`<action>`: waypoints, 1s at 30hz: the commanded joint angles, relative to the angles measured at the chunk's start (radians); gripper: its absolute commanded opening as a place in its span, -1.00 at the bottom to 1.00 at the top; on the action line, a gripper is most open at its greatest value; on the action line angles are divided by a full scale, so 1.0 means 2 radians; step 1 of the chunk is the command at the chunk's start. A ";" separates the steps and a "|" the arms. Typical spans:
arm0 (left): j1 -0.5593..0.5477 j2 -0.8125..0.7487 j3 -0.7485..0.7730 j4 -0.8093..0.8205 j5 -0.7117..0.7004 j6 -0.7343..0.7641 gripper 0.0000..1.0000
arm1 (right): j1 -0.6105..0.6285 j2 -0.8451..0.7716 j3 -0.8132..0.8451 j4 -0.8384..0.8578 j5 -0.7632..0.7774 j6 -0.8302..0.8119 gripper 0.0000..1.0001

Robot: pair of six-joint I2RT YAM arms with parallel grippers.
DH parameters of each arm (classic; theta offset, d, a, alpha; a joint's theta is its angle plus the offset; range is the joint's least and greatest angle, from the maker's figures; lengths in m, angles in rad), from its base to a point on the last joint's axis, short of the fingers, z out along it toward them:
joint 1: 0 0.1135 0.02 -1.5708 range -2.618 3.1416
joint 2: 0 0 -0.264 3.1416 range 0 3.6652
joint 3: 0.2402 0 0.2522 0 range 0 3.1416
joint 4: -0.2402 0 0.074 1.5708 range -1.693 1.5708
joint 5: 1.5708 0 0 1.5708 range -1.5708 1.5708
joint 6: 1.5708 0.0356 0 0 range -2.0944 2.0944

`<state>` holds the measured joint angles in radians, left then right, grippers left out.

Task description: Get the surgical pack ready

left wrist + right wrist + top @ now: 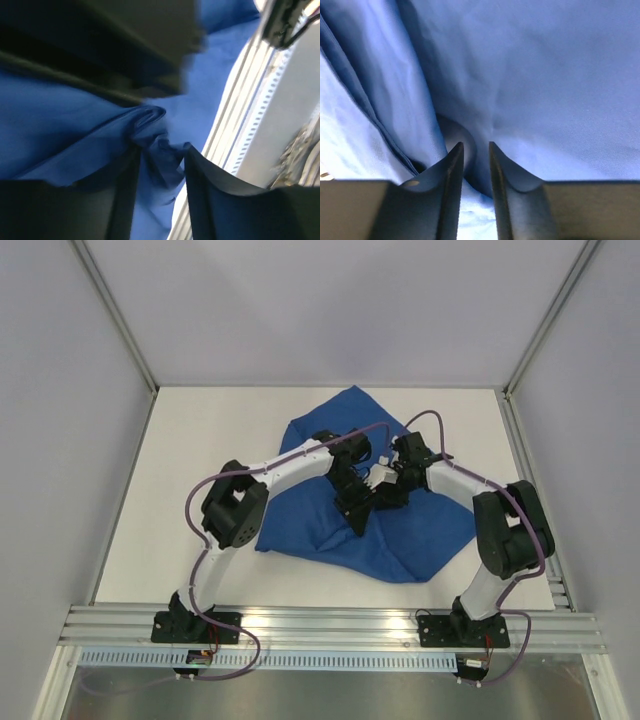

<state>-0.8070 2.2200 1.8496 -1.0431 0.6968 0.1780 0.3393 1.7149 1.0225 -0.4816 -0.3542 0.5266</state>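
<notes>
The royal-blue drape (400,540) lies rumpled in the middle of the white table, with one corner pointing to the back. Both arms reach over its centre, and their grippers meet there. My left gripper (356,508) has a bunched fold of the drape (159,150) between its fingers. My right gripper (392,492) stands close beside it, its jaws nearly together on a ridge of the drape (475,155). The steel tray, the instruments and the gauze are hidden or out of view.
An aluminium rail (330,625) runs along the near edge and carries both arm bases; it also shows in the left wrist view (240,125). Frame posts (115,315) and grey walls enclose the table. Bare white tabletop (200,440) surrounds the drape.
</notes>
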 commanded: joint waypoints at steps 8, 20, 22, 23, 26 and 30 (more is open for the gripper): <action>-0.016 -0.067 0.053 -0.080 0.073 0.075 0.42 | -0.013 -0.040 0.046 -0.031 0.021 -0.029 -0.24; 0.063 -0.178 0.044 -0.161 0.048 0.113 0.33 | -0.022 -0.125 0.079 -0.114 0.063 -0.077 -0.14; 0.110 -0.208 -0.004 -0.140 -0.010 0.101 0.33 | -0.012 -0.135 0.066 -0.114 0.038 -0.088 0.00; 0.142 -0.215 -0.022 -0.132 -0.035 0.096 0.33 | -0.006 -0.135 0.062 -0.119 -0.001 -0.091 0.22; 0.189 -0.234 -0.091 -0.097 -0.125 0.080 0.43 | 0.009 -0.130 0.036 -0.140 -0.040 -0.091 0.32; 0.235 -0.244 -0.174 -0.034 -0.205 0.076 0.54 | 0.017 -0.134 -0.008 -0.134 -0.051 -0.081 0.33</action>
<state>-0.3428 1.7393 1.5883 -1.2037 0.4667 0.3435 0.3660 1.4548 1.0584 -0.7147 -0.3820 0.3668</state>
